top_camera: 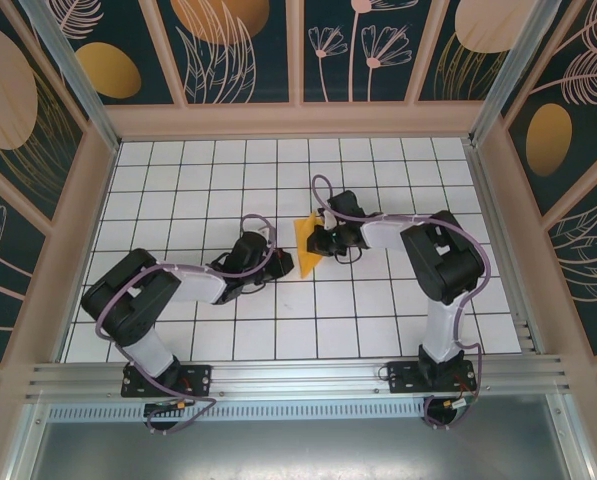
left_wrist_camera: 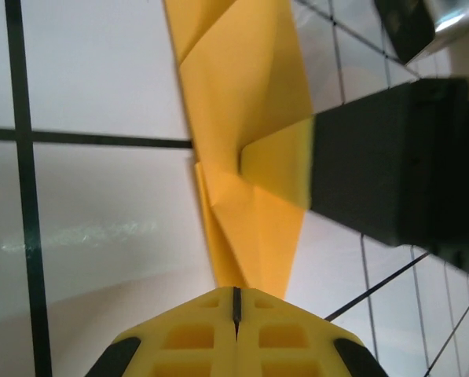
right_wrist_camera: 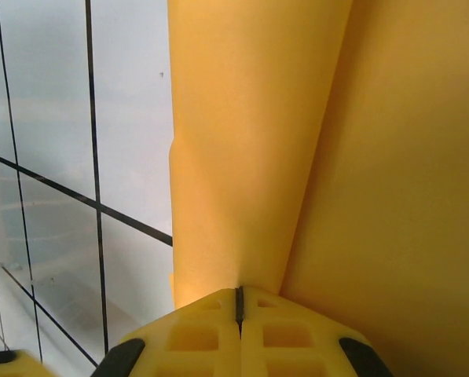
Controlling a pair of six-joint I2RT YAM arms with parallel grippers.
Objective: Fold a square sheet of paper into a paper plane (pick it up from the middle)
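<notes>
Orange-yellow sheet of paper (top_camera: 304,240), partly folded, sits near the middle of the white gridded bench (top_camera: 178,190), between the two arms. From above it reads as a tapered shape, broad at the far end and narrowing to a point at the near end. Whether its lower edge touches the bench cannot be told.

Left claw (top_camera: 281,265): approaches from the near left and is still short of the narrow near end of the sheet. In the left wrist view the yellow fingers of the left claw (left_wrist_camera: 236,294) are pressed together with only a thin seam between them, and the paper (left_wrist_camera: 242,94) lies beyond the fingertips, so the claw is not pinching it. Several creases and layered flaps show along the sheet here. The black block (left_wrist_camera: 375,165) at the right of this view is the right claw, with its yellow fingertip on the paper.

Right claw (top_camera: 318,240): reaches in from the right and meets the sheet at its broader part. In the right wrist view the right claw (right_wrist_camera: 238,297) is pressed together on the paper (right_wrist_camera: 258,157), which rises from the fingertips as two broad panels joined along a lengthwise fold.

Bench tiles (right_wrist_camera: 132,118) lie to the left behind the sheet.
</notes>
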